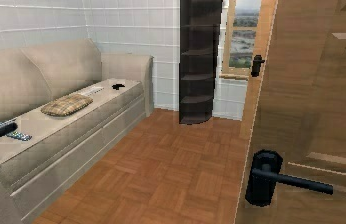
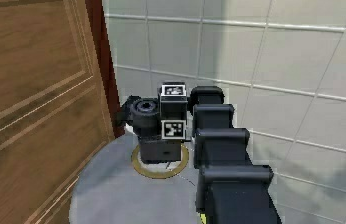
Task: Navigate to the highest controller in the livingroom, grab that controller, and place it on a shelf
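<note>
- Sofa is my reference.
- On its seat, near end: a dark item lying against a pale teal, patterned one, the likely controllers.
- Mid-seat there is a woven cushion. Just past it lies a pale remote, then a small black item at the far end. That one is possibly a controller, but it's too small to call.
- Dark corner shelf unit stands just beyond the sofa's far end and looks like the drop-off.
- Wooden door is across the floor from the sofa.
- Gripper sits by that door's edge, well apart from the sofa by my read. I can't tell the finger state or whether it holds anything.
- Progress: it's in the approach phase. Left to do: pick the highest candidate, close on the sofa, grab, carry to the shelf unit.
</note>
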Robot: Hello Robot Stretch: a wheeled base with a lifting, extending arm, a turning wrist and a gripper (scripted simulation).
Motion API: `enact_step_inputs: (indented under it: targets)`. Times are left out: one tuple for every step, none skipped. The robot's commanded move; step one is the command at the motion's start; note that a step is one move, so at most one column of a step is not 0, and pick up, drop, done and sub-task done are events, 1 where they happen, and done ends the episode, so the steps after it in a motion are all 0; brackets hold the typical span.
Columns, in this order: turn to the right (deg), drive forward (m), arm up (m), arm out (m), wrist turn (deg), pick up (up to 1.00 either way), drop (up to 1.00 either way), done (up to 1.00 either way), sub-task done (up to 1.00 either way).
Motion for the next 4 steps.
enact_step_inputs:
  targets:
    - [0.0, 0.0, 0.0, 0.0, -45.0, 0.0, 0.0, 0.0, 0.0]
    - [0.0, 0.0, 0.0, 0.0, -45.0, 0.0, 0.0, 0.0, 0.0]
    - [0.0, 0.0, 0.0, 0.0, -30.0, 0.0, 0.0, 0.0, 0.0]
    - [0.0, 0.0, 0.0, -0.12, 0.0, 0.0, 0.0, 0.0, 0.0]
